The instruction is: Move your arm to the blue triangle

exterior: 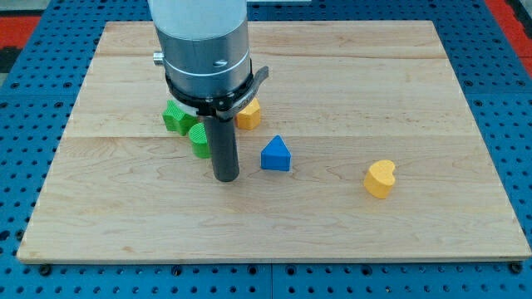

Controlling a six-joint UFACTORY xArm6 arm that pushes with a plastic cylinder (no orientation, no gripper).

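The blue triangle (276, 155) lies on the wooden board (349, 83) a little right of the middle. My tip (226, 177) rests on the board just left of it, a small gap apart and slightly lower in the view. The rod hangs from the big grey arm body at the view's top.
Two green blocks lie left of the rod: a star-like one (176, 117) and another (200, 139) touching the rod's left side. A yellow block (248, 115) sits behind the rod, partly hidden. A yellow heart (380, 178) lies to the right. Blue pegboard surrounds the board.
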